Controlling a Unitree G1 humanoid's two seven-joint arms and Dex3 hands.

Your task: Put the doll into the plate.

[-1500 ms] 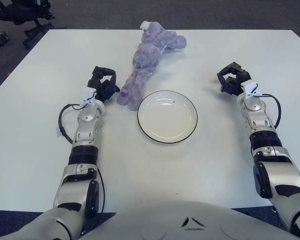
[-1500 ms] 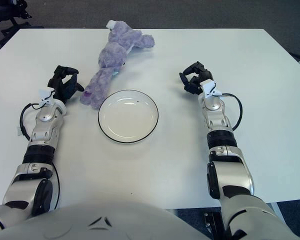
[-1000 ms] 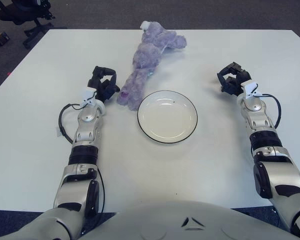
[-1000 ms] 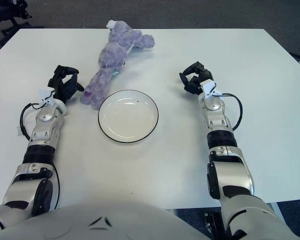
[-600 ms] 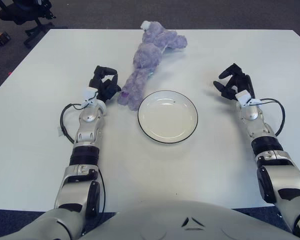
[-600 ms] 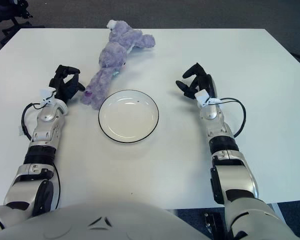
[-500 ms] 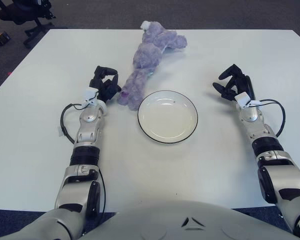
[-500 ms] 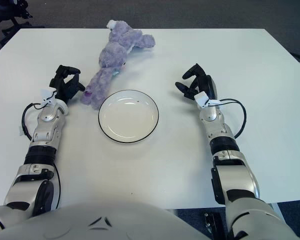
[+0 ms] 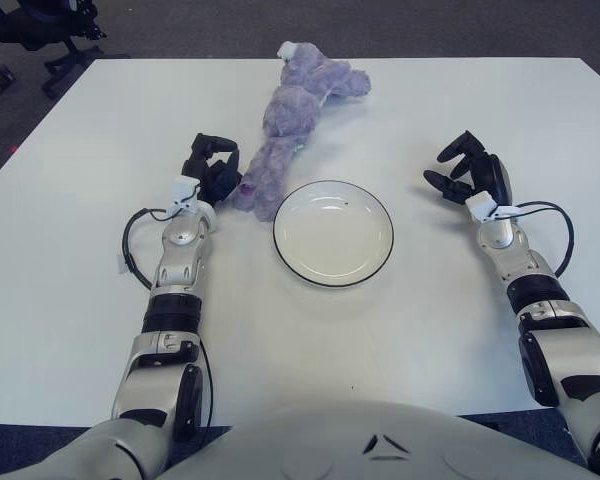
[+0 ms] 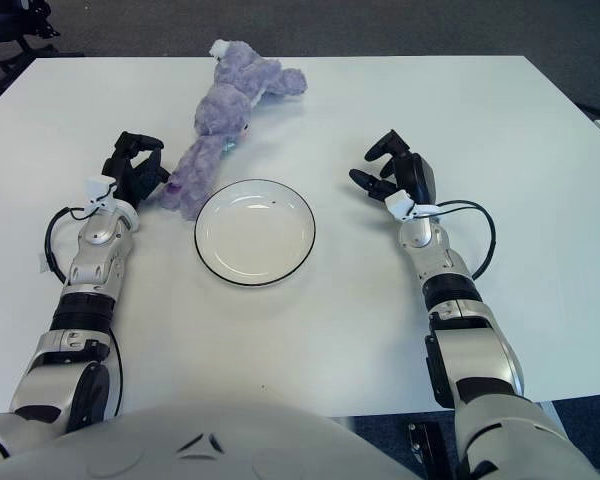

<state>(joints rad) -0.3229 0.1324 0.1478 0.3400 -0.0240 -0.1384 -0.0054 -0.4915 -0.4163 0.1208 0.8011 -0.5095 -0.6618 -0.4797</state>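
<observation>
Purple plush doll (image 9: 290, 125) lies outside the black-rimmed white plate (image 9: 333, 233); left hand (image 9: 212, 172) curled, right hand (image 9: 468, 175) spread, both holding nothing.

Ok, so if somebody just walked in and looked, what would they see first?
Probably the fluffy purple doll, stretched out on the white table at the far middle. Just in front of it sits a round white plate with a dark rim and nothing in it. The left hand is right beside the doll's near end, and the right hand shows to the right of the plate with its fingers spread.
</observation>
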